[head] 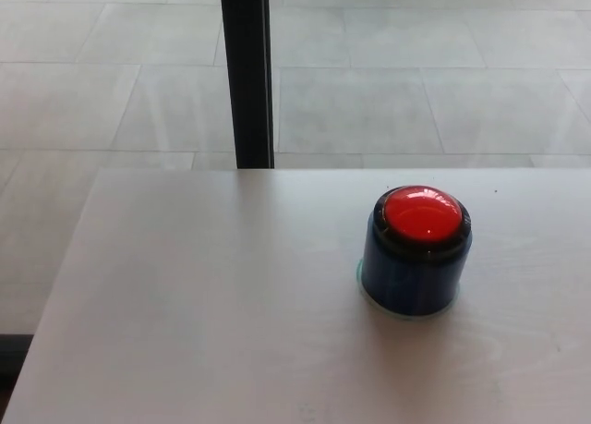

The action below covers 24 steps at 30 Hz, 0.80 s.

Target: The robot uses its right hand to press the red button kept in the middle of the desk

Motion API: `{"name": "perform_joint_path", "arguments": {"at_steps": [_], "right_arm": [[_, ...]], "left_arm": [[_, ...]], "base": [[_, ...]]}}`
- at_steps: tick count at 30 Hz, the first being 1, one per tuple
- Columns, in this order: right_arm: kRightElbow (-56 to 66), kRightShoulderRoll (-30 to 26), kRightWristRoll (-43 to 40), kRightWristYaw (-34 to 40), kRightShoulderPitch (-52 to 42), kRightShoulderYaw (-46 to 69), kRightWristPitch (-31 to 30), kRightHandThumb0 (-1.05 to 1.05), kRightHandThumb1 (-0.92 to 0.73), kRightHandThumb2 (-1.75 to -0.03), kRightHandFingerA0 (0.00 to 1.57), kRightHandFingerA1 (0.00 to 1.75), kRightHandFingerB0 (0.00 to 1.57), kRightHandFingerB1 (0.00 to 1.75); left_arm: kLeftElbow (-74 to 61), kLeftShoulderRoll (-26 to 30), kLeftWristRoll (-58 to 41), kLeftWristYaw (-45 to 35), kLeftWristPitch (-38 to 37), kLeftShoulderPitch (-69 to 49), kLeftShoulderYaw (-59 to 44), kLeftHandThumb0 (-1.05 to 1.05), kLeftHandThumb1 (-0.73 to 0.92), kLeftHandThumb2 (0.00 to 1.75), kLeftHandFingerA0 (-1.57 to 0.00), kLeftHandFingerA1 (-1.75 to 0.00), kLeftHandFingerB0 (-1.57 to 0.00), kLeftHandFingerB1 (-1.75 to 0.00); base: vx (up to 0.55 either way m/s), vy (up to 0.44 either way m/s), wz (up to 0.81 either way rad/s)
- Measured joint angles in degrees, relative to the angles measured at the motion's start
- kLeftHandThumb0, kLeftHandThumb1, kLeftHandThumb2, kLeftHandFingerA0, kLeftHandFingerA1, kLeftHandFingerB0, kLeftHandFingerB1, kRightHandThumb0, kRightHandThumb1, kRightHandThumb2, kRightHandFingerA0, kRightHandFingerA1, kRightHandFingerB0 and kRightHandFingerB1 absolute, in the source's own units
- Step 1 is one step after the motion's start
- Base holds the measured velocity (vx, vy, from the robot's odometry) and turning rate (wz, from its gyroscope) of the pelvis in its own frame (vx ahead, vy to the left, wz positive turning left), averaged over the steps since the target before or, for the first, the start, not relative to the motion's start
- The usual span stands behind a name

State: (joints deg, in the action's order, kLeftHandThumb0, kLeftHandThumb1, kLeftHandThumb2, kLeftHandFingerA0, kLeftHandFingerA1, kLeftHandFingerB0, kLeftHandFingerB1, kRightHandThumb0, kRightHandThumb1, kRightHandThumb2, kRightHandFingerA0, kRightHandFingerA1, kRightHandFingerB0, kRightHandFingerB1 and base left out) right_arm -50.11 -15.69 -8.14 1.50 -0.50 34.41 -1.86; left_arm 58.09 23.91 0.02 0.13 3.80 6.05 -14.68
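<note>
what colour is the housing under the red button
Dark blue, with a black ring around the red button; the housing shows clearly in the head view.

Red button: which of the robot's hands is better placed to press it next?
Right, probably. Neither hand is in view, so this rests on position alone: the red button, on its blue base, stands right of the middle of the desk, on the side the right arm comes in from.

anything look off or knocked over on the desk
Nothing stands out. The red button sits upright in its dark blue housing on the desk, right of the middle, undamaged, with nothing spilled. Neither robot hand is in view.
</note>
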Motion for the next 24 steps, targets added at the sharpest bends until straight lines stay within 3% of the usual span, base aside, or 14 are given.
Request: {"name": "perform_joint_path", "arguments": {"at_steps": [1, 2, 4, 5, 6, 7, 8, 9, 11, 17, 19, 20, 21, 24], "right_arm": [[0.0, -0.06, -0.39, 0.07, 0.28, 0.86, -0.01, -0.43, -0.59, -0.88, 0.67, 1.75, 0.32, 1.42], [-0.01, -0.31, -1.57, 0.32, 0.96, 3.27, -0.05, -0.46, -0.68, -0.77, 0.35, 1.74, 0.31, 1.37], [-0.11, -0.65, -3.08, 0.66, 1.74, 6.6, -0.09, -0.48, -0.62, -0.83, 0.63, 1.75, 0.4, 1.32], [-0.27, -0.88, -3.8, 0.94, 2.21, 8.33, -0.12, -0.52, -0.58, -0.81, 1.13, 1.75, 0.57, 1.42], [-0.43, -1.1, -4.33, 1.22, 2.62, 9.62, -0.12, -0.55, -0.59, -0.83, 1.17, 1.75, 0.51, 1.42], [-0.77, -1.59, -5.19, 1.68, 3.32, 11.68, -0.13, -0.55, -0.59, -0.83, 1.17, 1.75, 0.51, 1.42], [-1.04, -2.23, -6.01, 2.22, 3.97, 13.6, -0.13, -0.55, -0.61, -0.85, 1.11, 1.75, 0.43, 1.28], [-1.34, -3.14, -6.9, 2.87, 4.83, 15.84, -0.13, -0.53, -0.68, -0.81, 0.8, 1.75, 0.26, 1.0], [-2.19, -5.01, -8.19, 3.89, 6.27, 18.94, -0.13, -0.27, -0.58, -1.18, 0.53, 0.78, 0.17, 0.58], [-3.9, -14.1, -12.25, 8.31, 13.12, 28.05, -0.12, -0.4, -0.51, -1.18, 1.01, 1.34, 0.89, 0.91], [-4.67, -17.54, -13.27, 9.49, 16.37, 29.74, 0.01, -0.49, -0.54, -1.21, 1.47, 1.45, 0.99, 1.1], [-4.99, -19.34, -13.89, 10.14, 18.43, 30.43, 0.03, -0.49, -0.51, -1.15, 1.32, 1.62, 0.93, 1.34], [-5.14, -20.96, -14.46, 10.8, 20.52, 30.8, 0.07, -0.55, -0.36, -1.14, 1.53, 1.52, 1.18, 1.32], [-4.27, -23.73, -15.6, 11.75, 26.18, 30.82, 0.08, -0.51, -0.37, -1.15, 1.38, 1.67, 1.08, 1.54]], "left_arm": [[0.14, 0.19, -0.15, 0.04, 0.0, 0.31, -0.35, -0.59, 0.92, 1.03, -0.27, -1.2, 0.0, -0.71], [0.61, 0.68, -0.57, 0.15, 0.0, 1.11, -1.47, -0.58, 0.92, 1.02, -0.31, -1.02, 0.0, -0.64], [1.18, 1.18, -1.05, 0.32, 0.01, 2.1, -2.94, -0.59, 0.92, 1.04, -0.22, -1.16, 0.0, -0.7], [1.45, 1.37, -1.32, 0.38, 0.02, 2.56, -3.77, -0.59, 0.92, 1.05, -0.19, -1.14, 0.0, -0.71], [1.66, 1.52, -1.5, 0.44, 0.02, 2.88, -4.37, -0.39, 0.89, 1.42, -0.19, -0.74, -0.01, -0.62], [2.08, 1.73, -1.84, 0.52, 0.02, 3.38, -5.34, -0.39, 0.89, 1.42, -0.19, -0.74, -0.01, -0.62], [2.57, 1.99, -2.27, 0.58, 0.03, 3.83, -6.27, -0.6, 0.92, 1.06, -0.18, -1.2, 0.0, -0.5], [3.13, 2.41, -2.71, 0.68, 0.05, 4.31, -7.3, -0.61, 0.92, 1.1, -0.33, -0.95, 0.0, -0.5], [3.94, 3.06, -3.26, 0.87, 0.07, 5.0, -8.73, -0.6, 0.92, 1.06, -0.24, -1.18, 0.0, -0.64], [7.1, 5.3, -4.96, 2.01, 0.14, 7.01, -12.97, -0.6, 0.92, 1.05, -0.22, -1.19, 0.0, -0.74], [7.9, 5.77, -5.53, 2.23, 0.14, 7.57, -14.02, -0.63, 0.91, 1.08, -0.4, -1.03, 0.0, -0.52], [8.24, 5.98, -5.8, 2.37, 0.14, 7.78, -14.43, -0.62, 0.92, 1.09, -0.35, -0.98, 0.0, -0.55], [8.51, 6.12, -5.98, 2.57, 0.14, 8.0, -14.84, -0.61, 0.92, 1.04, -0.17, -1.14, 0.0, -0.29], [9.29, 6.35, -6.47, 2.8, 0.15, 8.49, -15.69, -0.61, 0.92, 1.08, -0.36, -0.98, 0.0, -0.49]], "base": [[0.0, 0.0, 0.0], [0.0, 0.0, 0.0], [0.0, 0.0, 0.0], [0.0, 0.0, 0.0], [0.0, 0.0, 0.0], [0.0, 0.0, 0.0], [0.0, 0.0, 0.0], [0.0, 0.0, 0.0], [0.0, 0.0, 0.0], [0.0, 0.0, 0.0], [0.0, 0.0, 0.0], [0.0, 0.0, 0.0], [0.0, 0.0, 0.0], [0.0, 0.0, 0.0]]}}
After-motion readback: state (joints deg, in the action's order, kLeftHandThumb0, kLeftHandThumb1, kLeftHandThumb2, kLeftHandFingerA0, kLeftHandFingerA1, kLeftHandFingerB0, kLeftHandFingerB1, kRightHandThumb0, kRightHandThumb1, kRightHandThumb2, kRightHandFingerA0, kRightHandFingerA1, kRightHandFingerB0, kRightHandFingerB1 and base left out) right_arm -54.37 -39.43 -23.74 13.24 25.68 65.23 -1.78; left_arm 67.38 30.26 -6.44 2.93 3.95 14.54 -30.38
